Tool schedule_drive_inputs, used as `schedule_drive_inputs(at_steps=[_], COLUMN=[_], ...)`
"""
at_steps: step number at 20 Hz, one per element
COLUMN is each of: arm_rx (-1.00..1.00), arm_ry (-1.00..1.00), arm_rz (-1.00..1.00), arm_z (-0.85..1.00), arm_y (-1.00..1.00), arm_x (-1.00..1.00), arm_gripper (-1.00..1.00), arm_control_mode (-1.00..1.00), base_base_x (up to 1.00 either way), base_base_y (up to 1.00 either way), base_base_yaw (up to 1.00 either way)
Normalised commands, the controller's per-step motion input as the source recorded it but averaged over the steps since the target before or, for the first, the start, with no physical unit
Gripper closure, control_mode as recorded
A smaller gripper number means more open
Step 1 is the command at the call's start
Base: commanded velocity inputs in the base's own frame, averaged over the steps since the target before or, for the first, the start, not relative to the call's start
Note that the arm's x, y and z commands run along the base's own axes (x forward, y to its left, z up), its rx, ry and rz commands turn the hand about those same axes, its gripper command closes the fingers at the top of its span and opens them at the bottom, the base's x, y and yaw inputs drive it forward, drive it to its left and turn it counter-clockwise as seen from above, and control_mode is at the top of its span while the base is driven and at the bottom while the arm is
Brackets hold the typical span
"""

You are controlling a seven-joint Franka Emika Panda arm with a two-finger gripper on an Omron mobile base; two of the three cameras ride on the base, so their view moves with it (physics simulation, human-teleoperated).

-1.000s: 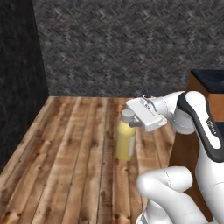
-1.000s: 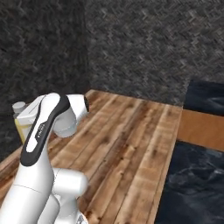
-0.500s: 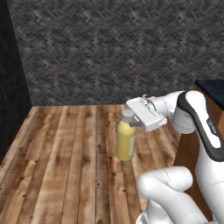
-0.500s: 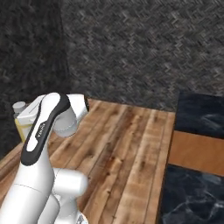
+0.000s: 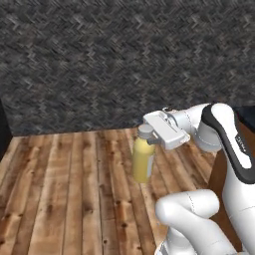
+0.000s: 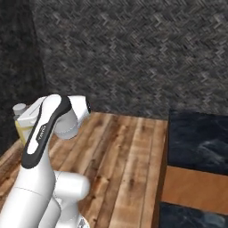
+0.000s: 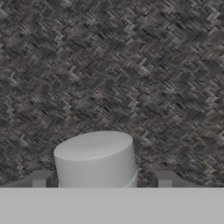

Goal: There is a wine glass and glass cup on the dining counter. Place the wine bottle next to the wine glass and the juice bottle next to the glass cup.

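The juice bottle (image 5: 143,160), yellow with a white cap, hangs upright above the wooden floor with my gripper (image 5: 149,139) shut on its neck. From the right base it shows at the far left as the juice bottle (image 6: 22,130), partly behind my arm. In the hand view its white cap (image 7: 96,159) stands between my two finger tips. The dining counter (image 6: 196,142), with its black marbled top and wooden front, lies to the right. The wine bottle, wine glass and glass cup are out of view.
A dark herringbone wall (image 5: 114,60) runs across ahead. Wooden floor planks (image 5: 64,184) stretch between me and that wall. The counter's wooden side (image 5: 221,174) stands close to my arm on the right.
The whole picture has slid left as the base turns right: the dark side wall has almost left the left base view and the counter has come further in. The bottle stays gripped.
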Motion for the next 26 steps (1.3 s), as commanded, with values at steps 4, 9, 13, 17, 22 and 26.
schedule_drive_inputs(at_steps=[4, 9, 13, 17, 22, 26], arm_rx=[0.00, 0.00, 0.00, 0.00, 0.00, 0.00], arm_ry=[0.00, 0.00, 0.00, 0.00, 0.00, 0.00], arm_rz=[0.00, 0.00, 0.00, 0.00, 0.00, 0.00], arm_z=[0.00, 0.00, 0.00, 0.00, 0.00, 0.00], arm_y=[0.00, 0.00, 0.00, 0.00, 0.00, 0.00], arm_x=[0.00, 0.00, 0.00, 0.00, 0.00, 0.00], arm_gripper=[1.00, 1.00, 1.00, 1.00, 1.00, 1.00], arm_control_mode=[1.00, 1.00, 1.00, 1.00, 1.00, 1.00], base_base_x=[0.81, 0.81, 0.81, 0.80, 0.76, 0.62], base_base_y=[0.17, 0.17, 0.17, 0.16, 0.14, 0.12], base_base_yaw=[-0.24, -0.24, -0.24, -0.26, -0.30, -0.44])
